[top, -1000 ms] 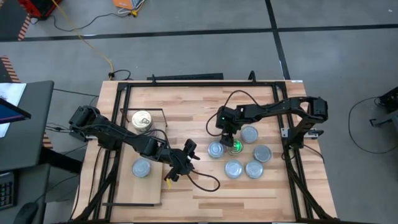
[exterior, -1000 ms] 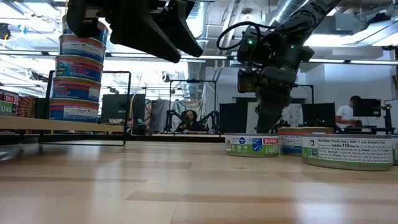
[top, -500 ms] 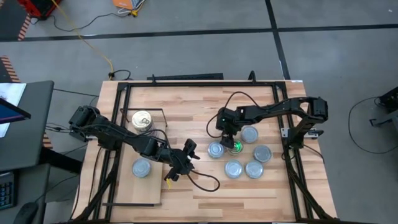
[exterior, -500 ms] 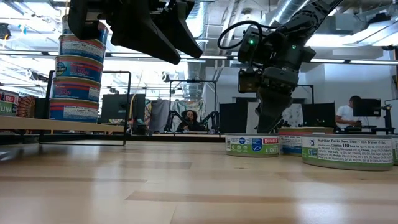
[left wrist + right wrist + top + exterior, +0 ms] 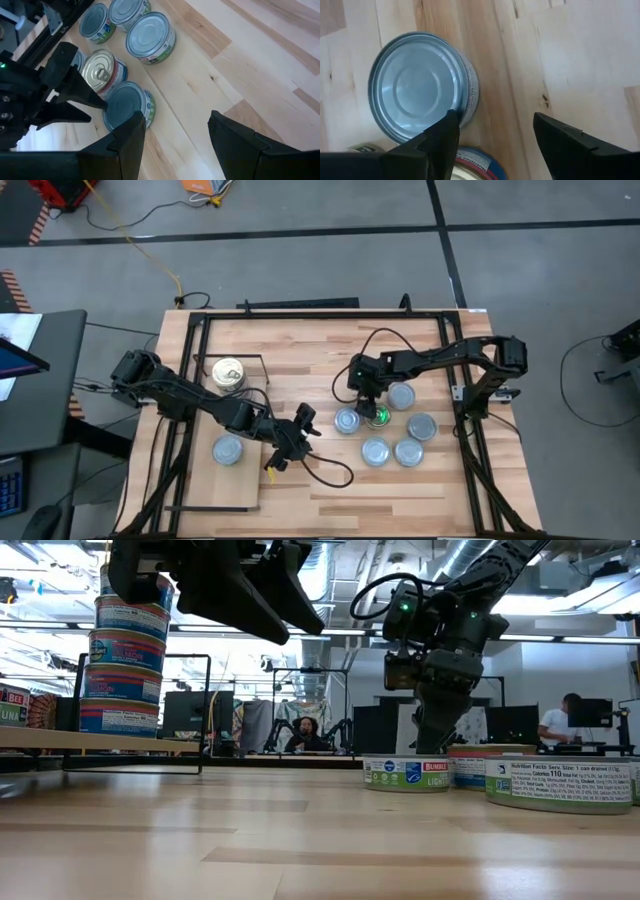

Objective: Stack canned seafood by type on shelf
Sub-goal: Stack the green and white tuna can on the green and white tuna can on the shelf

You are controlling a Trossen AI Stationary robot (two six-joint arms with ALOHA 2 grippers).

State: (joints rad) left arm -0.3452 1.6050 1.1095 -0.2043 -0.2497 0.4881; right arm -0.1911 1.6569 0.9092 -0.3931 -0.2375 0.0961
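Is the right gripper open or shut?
Open. The right gripper shows a wide gap with bare table between its fingers, holding nothing.

left end effector (image 5: pixel 290 442): fingers apart, empty, raised | right end effector (image 5: pixel 366 408): fingers apart, empty, pointing down

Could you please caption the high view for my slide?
Right gripper open above loose tins; left gripper open beside the shelf.

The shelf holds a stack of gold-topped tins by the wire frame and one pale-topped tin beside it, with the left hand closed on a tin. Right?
Not quite. The left hand is open and empty, as the left wrist view shows. The rest of the statement stands.
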